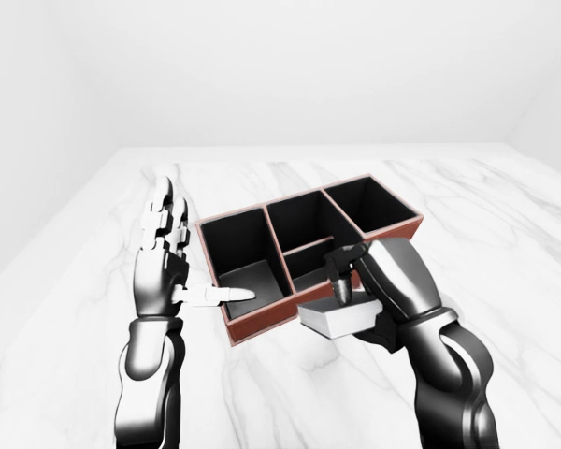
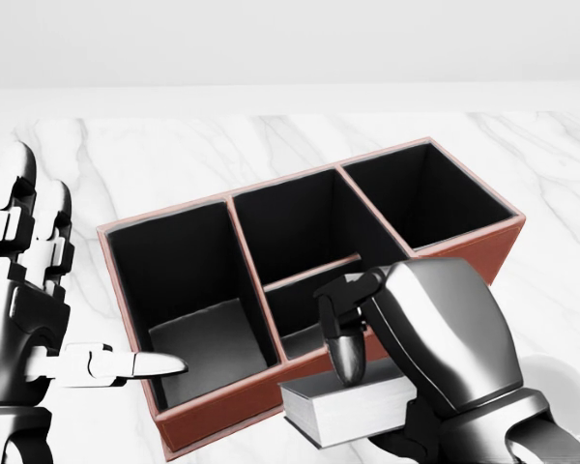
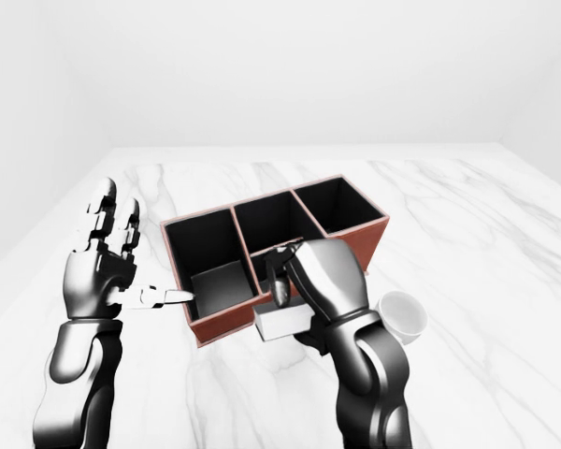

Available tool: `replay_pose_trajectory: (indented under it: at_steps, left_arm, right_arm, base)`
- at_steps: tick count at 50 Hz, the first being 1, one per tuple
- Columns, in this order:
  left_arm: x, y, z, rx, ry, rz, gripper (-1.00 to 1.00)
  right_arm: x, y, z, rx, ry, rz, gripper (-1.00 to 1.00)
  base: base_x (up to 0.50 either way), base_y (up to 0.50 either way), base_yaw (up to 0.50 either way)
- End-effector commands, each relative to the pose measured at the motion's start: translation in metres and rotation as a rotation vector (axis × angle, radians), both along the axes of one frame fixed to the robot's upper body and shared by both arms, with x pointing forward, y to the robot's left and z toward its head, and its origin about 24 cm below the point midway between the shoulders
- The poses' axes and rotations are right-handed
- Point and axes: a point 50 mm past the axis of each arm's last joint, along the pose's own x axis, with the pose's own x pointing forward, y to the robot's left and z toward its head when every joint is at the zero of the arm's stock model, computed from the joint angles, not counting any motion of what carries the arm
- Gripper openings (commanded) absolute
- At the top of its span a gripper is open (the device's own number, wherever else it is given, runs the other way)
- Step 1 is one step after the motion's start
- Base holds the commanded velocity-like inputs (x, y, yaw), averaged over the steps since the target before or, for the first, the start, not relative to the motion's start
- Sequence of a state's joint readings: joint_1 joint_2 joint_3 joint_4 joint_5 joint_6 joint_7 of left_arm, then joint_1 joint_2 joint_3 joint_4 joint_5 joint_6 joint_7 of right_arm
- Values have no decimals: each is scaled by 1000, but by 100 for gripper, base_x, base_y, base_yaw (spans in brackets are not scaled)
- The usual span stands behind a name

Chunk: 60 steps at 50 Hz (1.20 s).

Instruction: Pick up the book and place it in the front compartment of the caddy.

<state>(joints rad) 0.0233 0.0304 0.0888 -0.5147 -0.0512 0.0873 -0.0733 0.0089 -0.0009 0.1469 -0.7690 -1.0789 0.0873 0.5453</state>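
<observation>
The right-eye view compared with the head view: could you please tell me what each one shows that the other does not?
Only the right-eye view shows the whole white cup, both forearms and the pale room walls. Only the head view shows, close up, the fingers of the right hand pressing on the grey hardcover book. Both show the red-brown leather caddy, the white marble table and the open left hand.
</observation>
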Motion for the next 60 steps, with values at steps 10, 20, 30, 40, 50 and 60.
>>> replay_pose_trajectory:
  at_steps: [10,20,30,40,50,60]
  left_arm:
    - [1,0,0,-2,0,-1,100]
    - [0,-1,0,-2,0,-5,100]
    - [0,-1,-1,-3,5,-4,100]
    - [0,-2,-2,-2,8,-6,100]
    - [0,-2,-3,-2,12,-7,100]
    - [0,-3,-3,0,15,-10,100]
  right_arm:
    - [20,4,22,-26,-78,10,-100]
    - [30,7,30,-42,-95,19,-100]
    - [39,13,43,-59,-127,36,-100]
    - [54,15,47,-63,-135,33,-100]
    - [63,18,45,-65,-126,31,-100]
    - [69,20,41,-68,-113,29,-100]
  base:
    - [0,0,0]
    - [0,0,0]
    - [0,0,0]
    - [0,0,0]
    - [0,0,0]
    - [0,0,0]
